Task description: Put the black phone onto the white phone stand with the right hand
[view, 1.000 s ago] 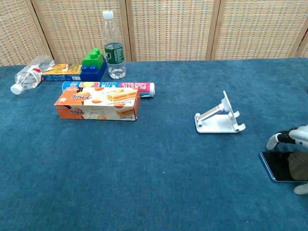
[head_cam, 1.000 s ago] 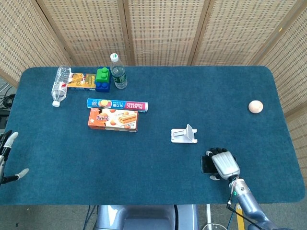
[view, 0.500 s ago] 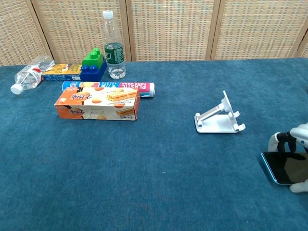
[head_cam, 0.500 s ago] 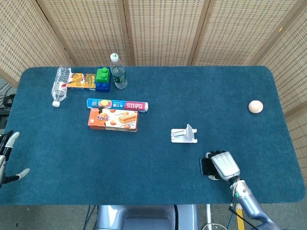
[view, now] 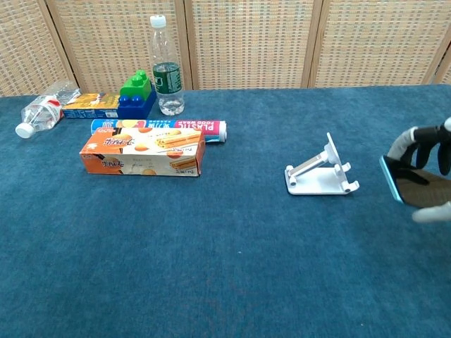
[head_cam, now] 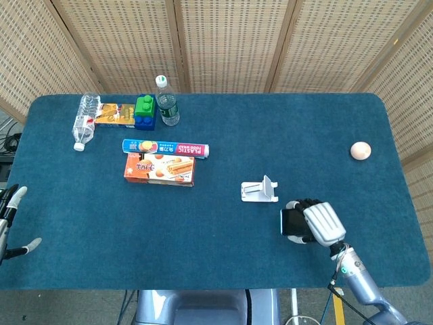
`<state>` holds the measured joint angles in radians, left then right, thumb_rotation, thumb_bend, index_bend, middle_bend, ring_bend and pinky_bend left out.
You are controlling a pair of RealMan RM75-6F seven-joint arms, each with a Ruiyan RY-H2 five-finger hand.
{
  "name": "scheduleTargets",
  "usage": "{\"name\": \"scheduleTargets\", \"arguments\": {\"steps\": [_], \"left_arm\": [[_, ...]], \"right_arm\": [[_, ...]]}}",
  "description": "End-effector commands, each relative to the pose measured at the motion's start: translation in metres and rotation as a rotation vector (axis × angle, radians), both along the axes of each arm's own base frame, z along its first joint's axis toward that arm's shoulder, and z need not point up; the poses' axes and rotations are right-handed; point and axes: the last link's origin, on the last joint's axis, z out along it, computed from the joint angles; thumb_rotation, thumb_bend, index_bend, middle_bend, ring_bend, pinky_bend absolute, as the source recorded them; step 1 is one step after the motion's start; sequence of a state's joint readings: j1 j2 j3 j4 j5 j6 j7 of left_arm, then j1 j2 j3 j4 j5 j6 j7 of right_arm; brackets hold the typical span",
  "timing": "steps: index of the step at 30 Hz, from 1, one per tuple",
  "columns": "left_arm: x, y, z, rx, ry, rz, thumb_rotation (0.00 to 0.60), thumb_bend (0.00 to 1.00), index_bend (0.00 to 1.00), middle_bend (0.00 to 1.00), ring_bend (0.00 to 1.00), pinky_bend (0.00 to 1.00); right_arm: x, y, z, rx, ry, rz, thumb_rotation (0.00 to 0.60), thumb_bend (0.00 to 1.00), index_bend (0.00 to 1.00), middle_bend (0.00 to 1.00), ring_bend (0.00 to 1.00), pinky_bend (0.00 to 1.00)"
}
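My right hand [head_cam: 316, 223] grips the black phone [head_cam: 291, 222] and holds it raised off the blue table, right of the white phone stand [head_cam: 260, 191]. In the chest view the phone [view: 416, 187] is tilted, its screen facing the camera, with my right hand's [view: 431, 174] fingers over its top edge and the thumb under it. The stand [view: 320, 173] stands empty just to the phone's left. My left hand [head_cam: 9, 223] hangs at the table's left edge with its fingers apart, holding nothing.
A biscuit box [head_cam: 160, 168], a plastic wrap box [head_cam: 166, 147], a blue and green block [head_cam: 144, 113], an upright bottle [head_cam: 166, 101], a lying bottle [head_cam: 84, 119] and a snack pack [head_cam: 114, 114] sit at the far left. A pale ball [head_cam: 360, 150] lies far right.
My right hand has lifted the phone off the table and carried it up and towards the stand. The left hand has not moved.
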<state>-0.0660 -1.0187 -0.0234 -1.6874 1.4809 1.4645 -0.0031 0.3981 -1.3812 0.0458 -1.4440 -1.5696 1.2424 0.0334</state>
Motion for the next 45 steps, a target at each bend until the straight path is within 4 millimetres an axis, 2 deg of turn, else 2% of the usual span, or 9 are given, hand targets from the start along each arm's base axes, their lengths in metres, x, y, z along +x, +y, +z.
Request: {"name": "scheduleTargets", "arguments": {"steps": [1, 6, 10, 18, 22, 32, 45], "left_arm": [[0.000, 0.001, 0.000, 0.001, -0.002, 0.003, 0.600, 0.00, 0.00, 0.00, 0.00, 0.00], [-0.003, 0.003, 0.002, 0.000, -0.006, 0.015, 0.600, 0.00, 0.00, 0.00, 0.00, 0.00], [-0.003, 0.007, 0.002, -0.002, -0.010, 0.023, 0.600, 0.00, 0.00, 0.00, 0.00, 0.00], [-0.004, 0.013, 0.002, -0.006, -0.014, 0.046, 0.600, 0.00, 0.00, 0.00, 0.00, 0.00], [-0.005, 0.016, 0.003, -0.006, -0.015, 0.059, 0.600, 0.00, 0.00, 0.00, 0.00, 0.00], [-0.005, 0.020, 0.000, -0.014, -0.008, 0.071, 0.600, 0.00, 0.00, 0.00, 0.00, 0.00], [-0.004, 0.020, -0.003, -0.020, 0.001, 0.072, 0.600, 0.00, 0.00, 0.00, 0.00, 0.00]], "right_arm": [[0.018, -0.023, 0.017, -0.010, -0.106, -0.016, 0.600, 0.26, 0.46, 0.53, 0.51, 0.49], [0.039, -0.053, 0.029, 0.013, -0.263, -0.069, 0.600, 0.26, 0.46, 0.53, 0.51, 0.49], [0.054, -0.077, 0.032, 0.052, -0.373, -0.115, 0.600, 0.26, 0.46, 0.53, 0.51, 0.49], [0.066, -0.110, 0.014, 0.076, -0.529, -0.182, 0.600, 0.26, 0.46, 0.53, 0.51, 0.49], [0.064, -0.121, 0.002, 0.083, -0.599, -0.206, 0.600, 0.31, 0.46, 0.53, 0.51, 0.49], [0.049, -0.132, -0.016, 0.109, -0.687, -0.238, 0.600, 0.31, 0.46, 0.53, 0.51, 0.49], [0.050, -0.119, -0.032, 0.115, -0.652, -0.126, 0.600, 0.31, 0.47, 0.53, 0.51, 0.49]]}}
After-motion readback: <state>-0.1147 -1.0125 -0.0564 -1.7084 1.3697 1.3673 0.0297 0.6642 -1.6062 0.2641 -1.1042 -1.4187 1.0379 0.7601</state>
